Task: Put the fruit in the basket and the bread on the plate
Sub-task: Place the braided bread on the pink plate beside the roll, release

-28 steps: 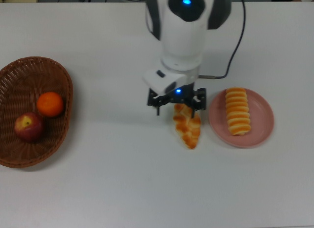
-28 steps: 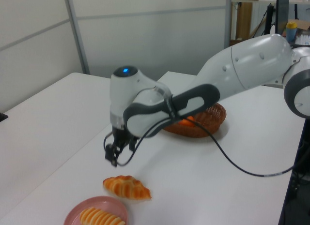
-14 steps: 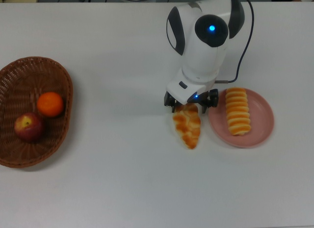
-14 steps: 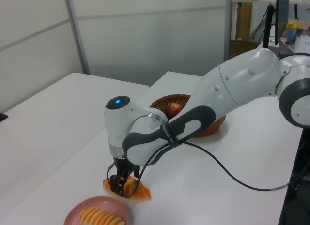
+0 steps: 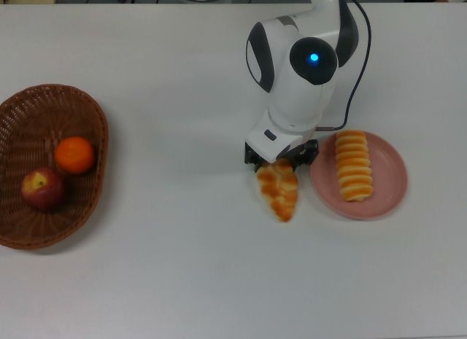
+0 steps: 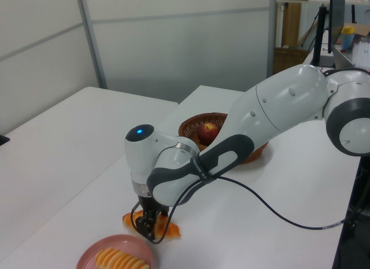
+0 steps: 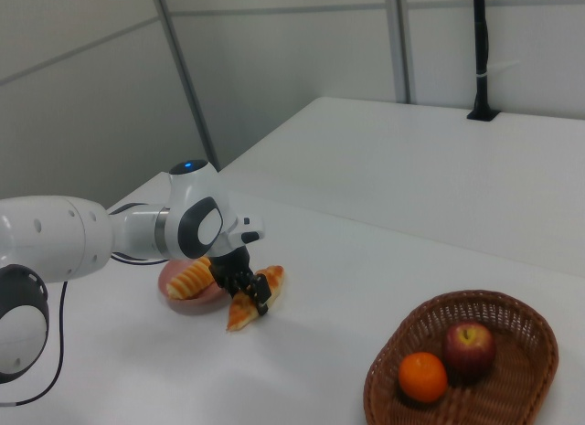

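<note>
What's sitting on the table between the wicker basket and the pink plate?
In the top view, only the braided loaf with the gripper on it lies between the wicker basket and the pink plate; the rest is bare.

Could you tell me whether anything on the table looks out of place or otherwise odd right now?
Only the braided loaf stands out: it lies on the bare table just beside the pink plate, not on it, with the pincer down over its middle. The striped roll is on the plate; mandarin and apple sit in the basket.

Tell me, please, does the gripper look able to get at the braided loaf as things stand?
Probably yes: the gripper is already down over the middle of the braided loaf, which lies on the table beside the plate, nothing between.
</note>
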Controlling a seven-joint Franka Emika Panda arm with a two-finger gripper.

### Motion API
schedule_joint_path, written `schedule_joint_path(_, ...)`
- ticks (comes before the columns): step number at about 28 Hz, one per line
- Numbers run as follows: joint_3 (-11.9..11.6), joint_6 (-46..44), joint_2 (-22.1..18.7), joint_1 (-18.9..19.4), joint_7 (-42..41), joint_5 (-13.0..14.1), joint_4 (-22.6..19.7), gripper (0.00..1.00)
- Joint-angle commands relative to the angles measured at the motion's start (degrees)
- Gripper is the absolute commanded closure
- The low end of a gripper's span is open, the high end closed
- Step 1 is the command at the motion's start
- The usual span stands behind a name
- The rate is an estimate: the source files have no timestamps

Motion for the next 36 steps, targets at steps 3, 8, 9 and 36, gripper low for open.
schedule_joint_path(3, -1.07, -1.41, -3.53, 0.45, 1.10, -0.01, -0.49, 1.00)
schedule_joint_path(8, -0.81, -4.49, -6.87, 0.71, 1.80, 0.08, -0.23, 1.00)
schedule_joint_path(9, -0.81, -4.58, -7.40, 0.80, 1.89, 0.08, -0.23, 1.00)
schedule_joint_path(36, 0.86, -4.05, -3.36, 7.83, 7.43, -2.38, 3.64, 0.00)
